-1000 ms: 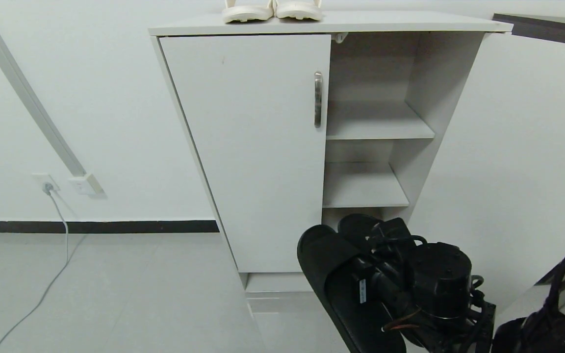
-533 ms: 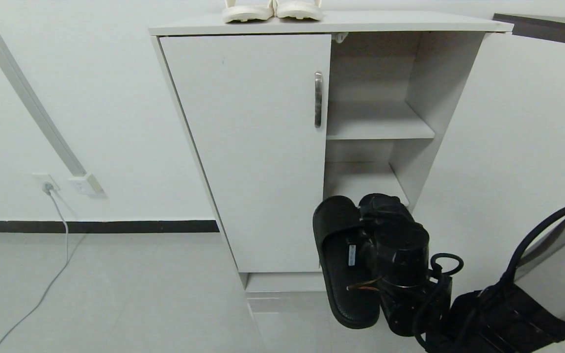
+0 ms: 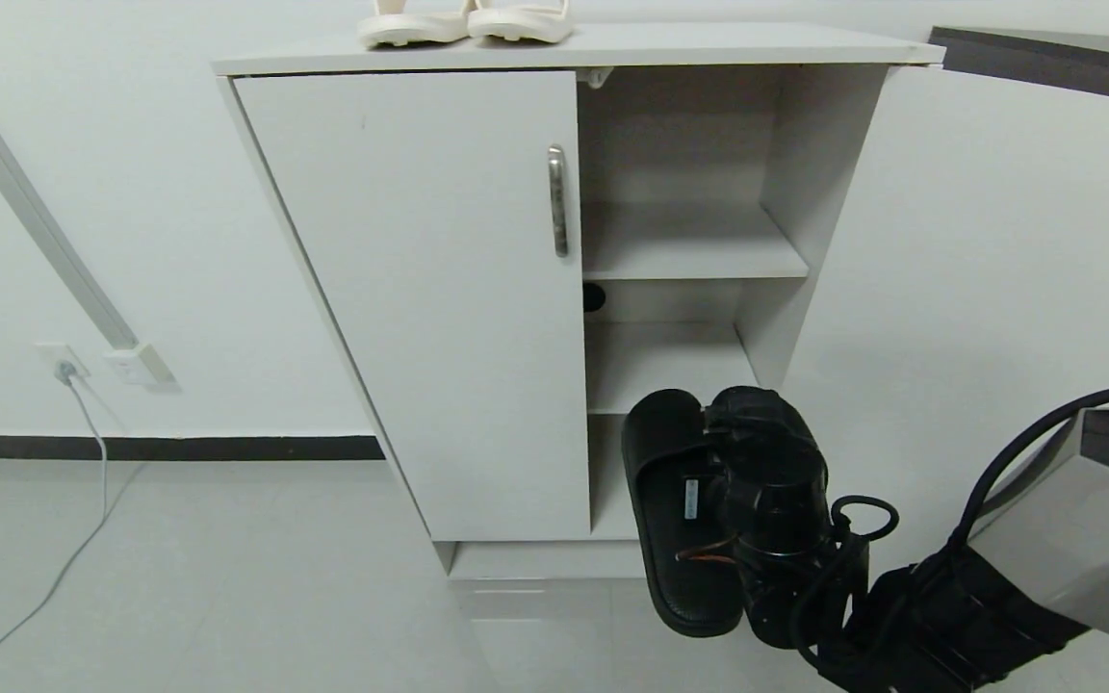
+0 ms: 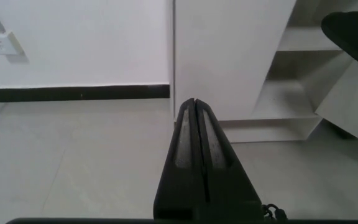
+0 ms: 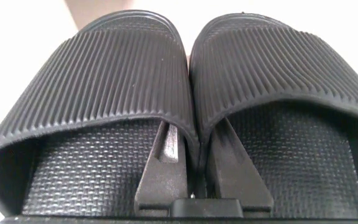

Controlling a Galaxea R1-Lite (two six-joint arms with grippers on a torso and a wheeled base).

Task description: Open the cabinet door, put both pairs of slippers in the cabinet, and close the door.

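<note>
**Black slippers held at the open half of the cabinet**

The right gripper [image 5: 194, 146] is clamped on the black slippers [image 3: 675, 510]. Its fingers pinch the two inner strap edges together, so the pair hangs side by side. Their long axis runs nearly level, toes forward and pointing at the cabinet [image 3: 564, 48], heels back toward the robot, footbeds facing up. The toes sit just in front of the middle shelf's [image 3: 665, 366] front edge, over the bottom compartment's mouth. The straps are ribbed rubber and the footbeds are finely dimpled.

The right door [image 3: 978, 250] is swung wide, close by the arm's right side. The left door [image 3: 420, 289] is shut, with its slim metal handle [image 3: 557, 200] upright at the door's right edge. The upper shelf [image 3: 689, 252] and the middle one are flat, matt white boards.

White slippers [image 3: 463, 21], smooth and pale, lie side by side on the cabinet top above the shut door.

The left gripper [image 4: 194, 124] hangs low over the glossy tiled floor, away from the cabinet, its fingers pressed together with nothing between them.
</note>
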